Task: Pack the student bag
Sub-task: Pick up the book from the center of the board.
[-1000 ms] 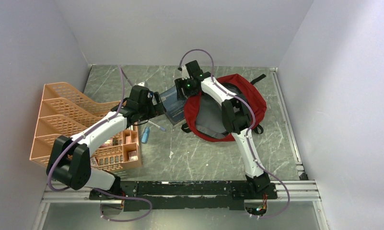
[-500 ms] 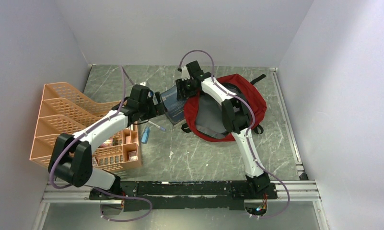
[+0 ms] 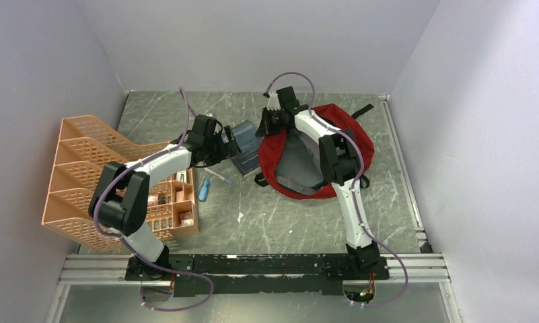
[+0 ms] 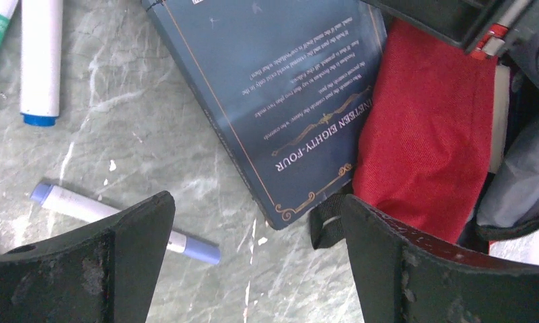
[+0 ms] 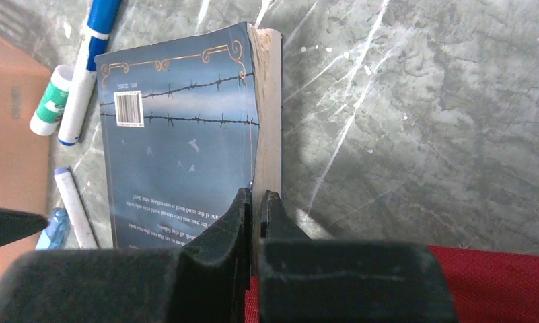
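Since a second ago the right tool (image 5: 256, 202) has been brought shut, its jaws now pressed together on the edge of the book (image 5: 179, 134) where the cover meets the page block; only a thin pale sliver shows between the pads, so a pinch on the cover rather than the whole thickness is judged. The left tool (image 4: 256, 205) has been carried closer and is held wide open above the book's near corner, touching nothing. A lift or drag of the book toward the bag is thereby judged ready to begin. The student bag (image 3: 350, 138) is laid flat on the tabletop (image 5: 421, 101) just beside the book, its mouth gaping, the red rim overlapping one book corner. Book: glossy dark-blue paperback, gilt border, soft yellowed pages, slightly fanned. Bag: coarse red weave, grey lining, black webbing. Tabletop: hard, grey-green, marbled. A lilac pen (image 4: 118, 225) and a white marker (image 4: 41, 60), both smooth cylinders, are lying loose nearby.
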You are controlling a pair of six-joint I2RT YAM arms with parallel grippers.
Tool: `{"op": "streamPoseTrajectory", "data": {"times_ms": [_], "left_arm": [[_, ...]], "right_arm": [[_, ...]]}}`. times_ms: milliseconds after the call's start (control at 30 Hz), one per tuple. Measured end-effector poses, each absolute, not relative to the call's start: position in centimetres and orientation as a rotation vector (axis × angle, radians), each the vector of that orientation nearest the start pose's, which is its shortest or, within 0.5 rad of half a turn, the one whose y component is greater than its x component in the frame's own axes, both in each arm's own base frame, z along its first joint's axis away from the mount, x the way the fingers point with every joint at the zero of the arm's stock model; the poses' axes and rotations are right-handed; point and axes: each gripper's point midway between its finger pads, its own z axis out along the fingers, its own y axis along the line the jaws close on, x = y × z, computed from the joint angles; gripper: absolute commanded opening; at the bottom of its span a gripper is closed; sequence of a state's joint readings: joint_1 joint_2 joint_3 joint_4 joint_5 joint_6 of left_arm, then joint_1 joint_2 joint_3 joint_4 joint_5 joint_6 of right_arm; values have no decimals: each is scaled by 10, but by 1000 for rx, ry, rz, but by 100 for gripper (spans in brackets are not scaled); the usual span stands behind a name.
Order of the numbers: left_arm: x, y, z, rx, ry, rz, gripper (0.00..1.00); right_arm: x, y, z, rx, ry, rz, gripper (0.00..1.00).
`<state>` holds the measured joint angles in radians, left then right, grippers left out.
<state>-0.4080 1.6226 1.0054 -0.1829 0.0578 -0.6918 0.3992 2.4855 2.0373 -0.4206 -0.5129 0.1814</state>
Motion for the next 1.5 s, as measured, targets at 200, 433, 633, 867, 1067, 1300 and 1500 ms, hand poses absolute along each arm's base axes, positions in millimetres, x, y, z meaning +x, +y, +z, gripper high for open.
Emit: {"op": "streamPoseTrajectory", "data": {"times_ms": [200, 433, 633, 867, 1067, 1300, 1500], "left_arm": [[380, -205, 69, -356, 2450, -583, 98], [394, -205, 75, -389, 2401, -601, 98], [410, -208, 75, -430, 2337, -648, 98], [407, -212, 46, -466, 2382, -663, 98], [405, -218, 43, -478, 2376, -716, 95], [410, -230, 42, -501, 2337, -818, 91], [417, -244, 41, -503, 2302, -903, 83]], "right_arm": [[505, 312, 27, -488, 2389, 962, 0], [494, 304, 36, -460, 2352, 1001, 0], [490, 295, 46, -388, 2334, 1062, 0], [496, 285, 40, -307, 2367, 1020, 0], [501, 275, 31, -251, 2427, 921, 0], [508, 268, 28, -212, 2467, 846, 0], [510, 265, 26, -199, 2488, 815, 0]]}}
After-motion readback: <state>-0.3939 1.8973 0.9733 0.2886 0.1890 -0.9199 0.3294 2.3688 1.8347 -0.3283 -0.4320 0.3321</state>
